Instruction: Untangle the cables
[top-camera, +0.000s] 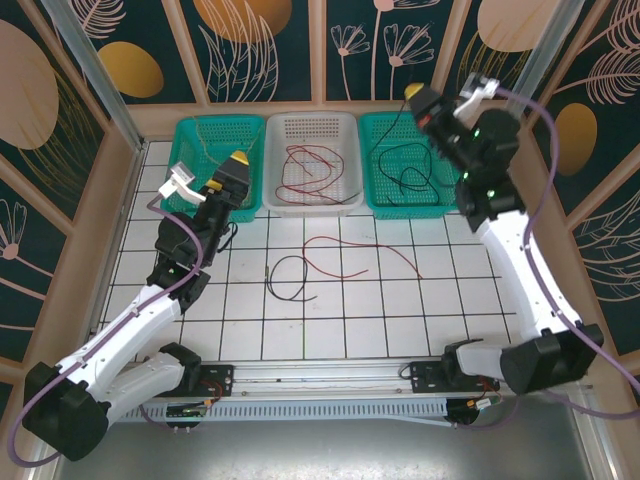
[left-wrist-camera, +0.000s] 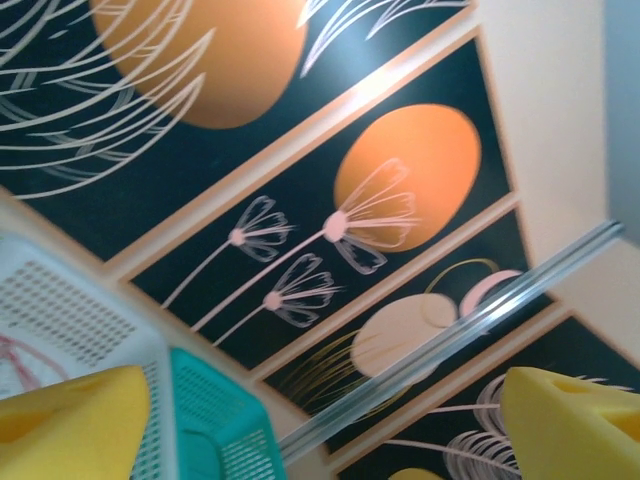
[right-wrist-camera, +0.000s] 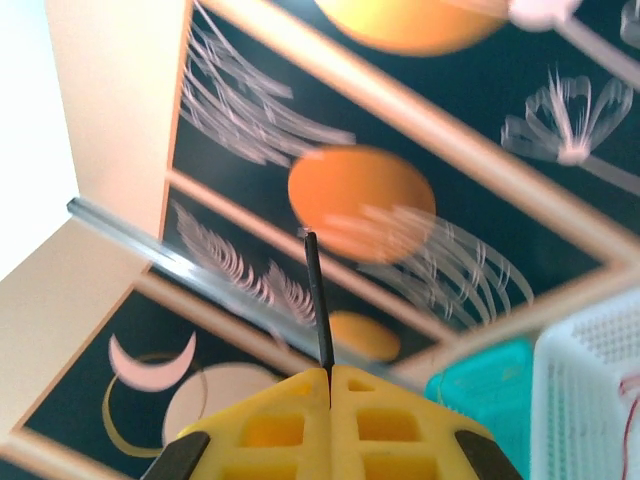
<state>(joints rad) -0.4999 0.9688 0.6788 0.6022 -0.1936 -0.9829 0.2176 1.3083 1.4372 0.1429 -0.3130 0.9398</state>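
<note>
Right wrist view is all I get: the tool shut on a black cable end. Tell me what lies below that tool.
Observer: The right tool hangs over the right teal basket, and its black cable trails down into it.
Operator: Report the left tool.
Observer: The left tool is open and empty, above the left teal basket.
Operator: Name what lies outside the baskets.
Observer: A red cable and a second black cable lie on the table, seeming to cross at the red one's left end.
</note>
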